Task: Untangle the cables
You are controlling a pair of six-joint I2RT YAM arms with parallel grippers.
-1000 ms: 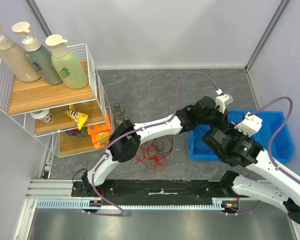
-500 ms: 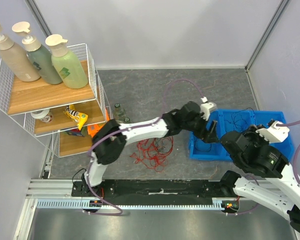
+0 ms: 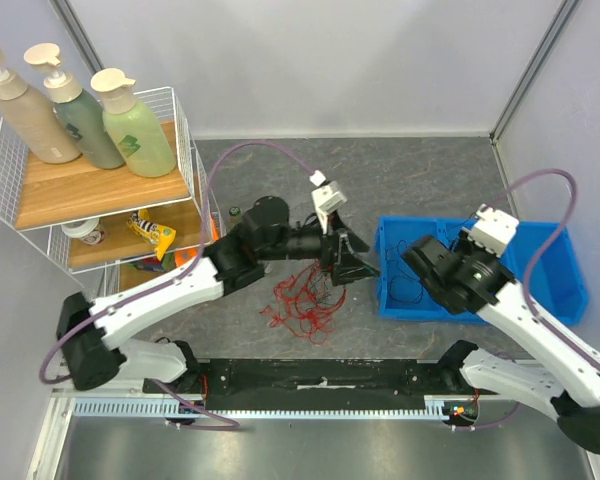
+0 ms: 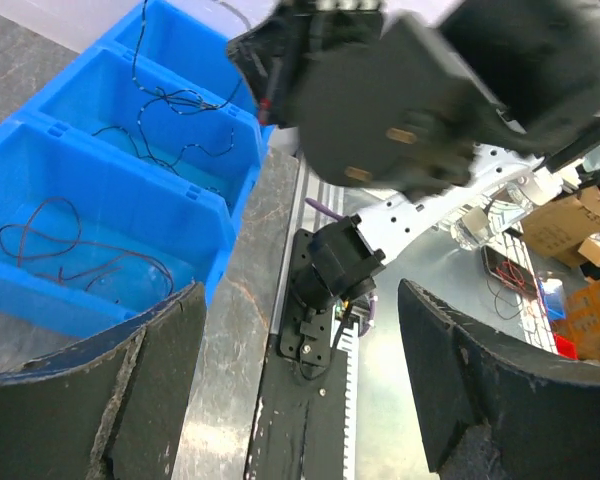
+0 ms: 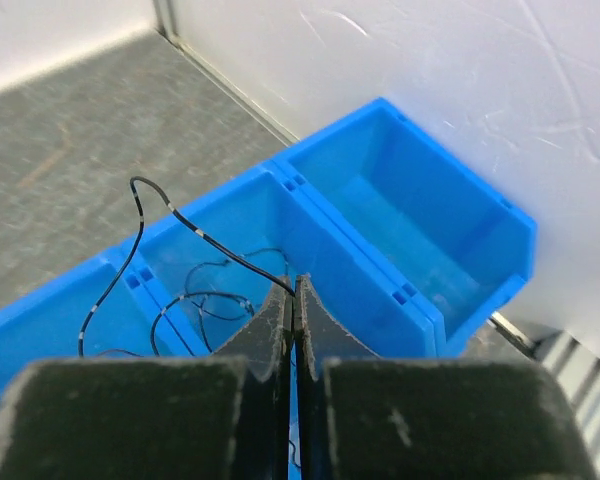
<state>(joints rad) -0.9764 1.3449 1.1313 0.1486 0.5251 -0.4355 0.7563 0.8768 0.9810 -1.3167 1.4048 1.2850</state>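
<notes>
The cables (image 3: 300,305) lie as a loose red tangle with a few black strands on the grey table, in front of my left arm. My left gripper (image 3: 355,265) hovers just right of the tangle, short of the blue bin (image 3: 560,280). Its jaws stand open (image 4: 300,290) with nothing between them. My right gripper (image 5: 297,285) is shut on a thin black cable (image 5: 210,245) above the bin's middle compartment. More black cable (image 4: 180,130) lies in that compartment. A dark red cable (image 4: 60,240) lies in the bin's end compartment.
A wire shelf (image 3: 185,150) with three pump bottles and snack packs stands at the left. An orange box (image 3: 195,268) and a small bottle (image 3: 238,215) sit beside it. White walls close the back and right, next to the bin's empty compartment (image 5: 420,220).
My left gripper has opened and pulled back left from over the bin to beside the tangle. My right arm has swung and now sits over the bin, still shut.
</notes>
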